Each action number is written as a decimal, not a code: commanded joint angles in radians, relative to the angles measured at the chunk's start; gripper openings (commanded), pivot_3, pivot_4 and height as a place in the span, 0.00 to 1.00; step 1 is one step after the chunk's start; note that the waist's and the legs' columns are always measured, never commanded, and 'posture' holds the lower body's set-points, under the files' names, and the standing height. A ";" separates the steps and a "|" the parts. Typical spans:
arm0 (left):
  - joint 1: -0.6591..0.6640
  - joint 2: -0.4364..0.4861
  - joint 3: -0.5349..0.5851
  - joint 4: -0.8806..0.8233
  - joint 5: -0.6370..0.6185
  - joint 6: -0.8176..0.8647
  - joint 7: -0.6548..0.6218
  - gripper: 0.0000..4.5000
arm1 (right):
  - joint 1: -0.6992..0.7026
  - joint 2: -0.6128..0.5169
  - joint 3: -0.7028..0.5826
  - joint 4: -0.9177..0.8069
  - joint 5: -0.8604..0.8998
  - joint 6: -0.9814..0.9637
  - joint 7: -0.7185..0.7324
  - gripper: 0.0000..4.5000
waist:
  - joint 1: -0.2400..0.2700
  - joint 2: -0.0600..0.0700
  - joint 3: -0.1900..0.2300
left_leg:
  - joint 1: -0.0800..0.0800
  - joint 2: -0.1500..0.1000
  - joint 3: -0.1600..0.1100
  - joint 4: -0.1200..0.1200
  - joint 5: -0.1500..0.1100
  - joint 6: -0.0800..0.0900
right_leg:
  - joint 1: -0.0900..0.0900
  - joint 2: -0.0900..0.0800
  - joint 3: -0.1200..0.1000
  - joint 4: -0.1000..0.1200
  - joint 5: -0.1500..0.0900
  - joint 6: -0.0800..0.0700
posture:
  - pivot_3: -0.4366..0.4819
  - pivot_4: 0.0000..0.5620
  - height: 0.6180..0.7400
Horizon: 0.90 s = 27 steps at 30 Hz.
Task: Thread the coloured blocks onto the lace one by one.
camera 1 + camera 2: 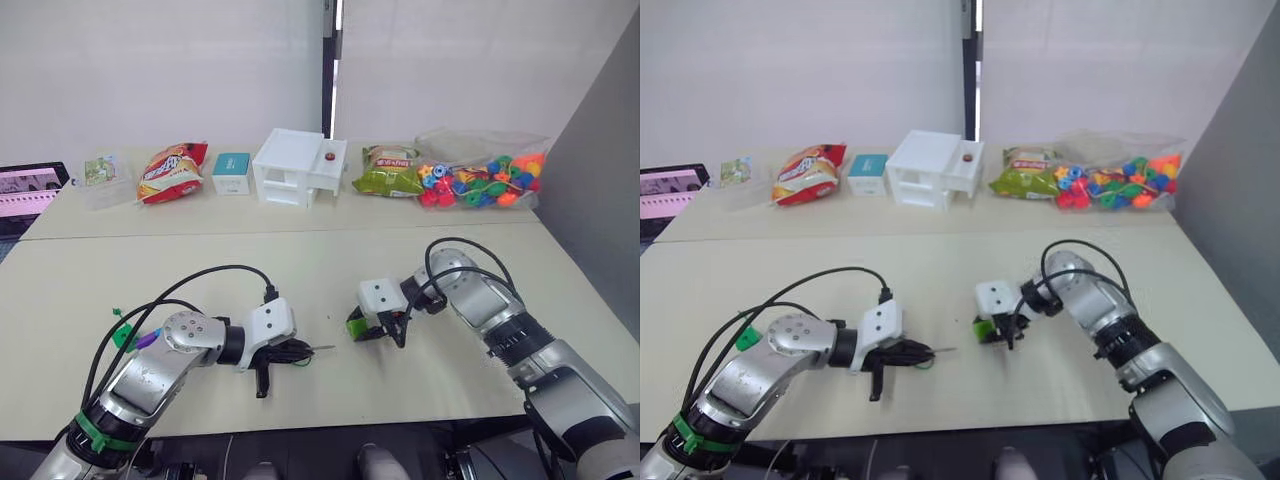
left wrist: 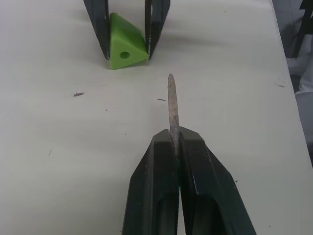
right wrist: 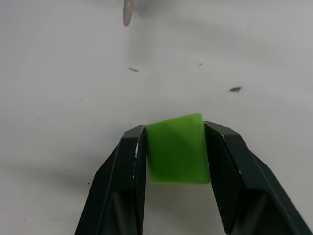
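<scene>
A light green block (image 3: 176, 149) sits on the table, and my right gripper (image 3: 175, 147) is shut on it, one finger on each side. The same block (image 2: 124, 48) turns a face with a round hole toward my left gripper. My left gripper (image 2: 174, 147) is shut on the lace (image 2: 171, 103), whose stiff pale tip sticks out forward and points toward the block, a short gap away. In the head views the two grippers face each other at mid-table, left gripper (image 1: 300, 351) and right gripper (image 1: 378, 330). A green piece (image 1: 123, 336) and a purple piece (image 1: 148, 340) lie beside my left forearm.
Along the back of the table stand a clear bag of bright mixed beads (image 1: 482, 181), two snack bags (image 1: 172, 171) (image 1: 388, 170), a white box (image 1: 298, 166), a small teal box (image 1: 231, 173) and a clear container (image 1: 104, 176). A grey wall (image 1: 600, 190) closes the right side.
</scene>
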 commanded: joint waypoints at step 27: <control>-0.243 -0.085 -0.165 0.009 0.063 0.227 0.045 0.00 | 0.386 -0.017 -0.024 -0.612 -0.073 0.590 -0.242 0.27 | 0.020 -0.002 -0.003 | -0.001 0.000 0.000 0.000 -0.002 0.003 | 0.000 0.001 0.000 -0.001 0.000 0.000 | 0.48 0.27 1.00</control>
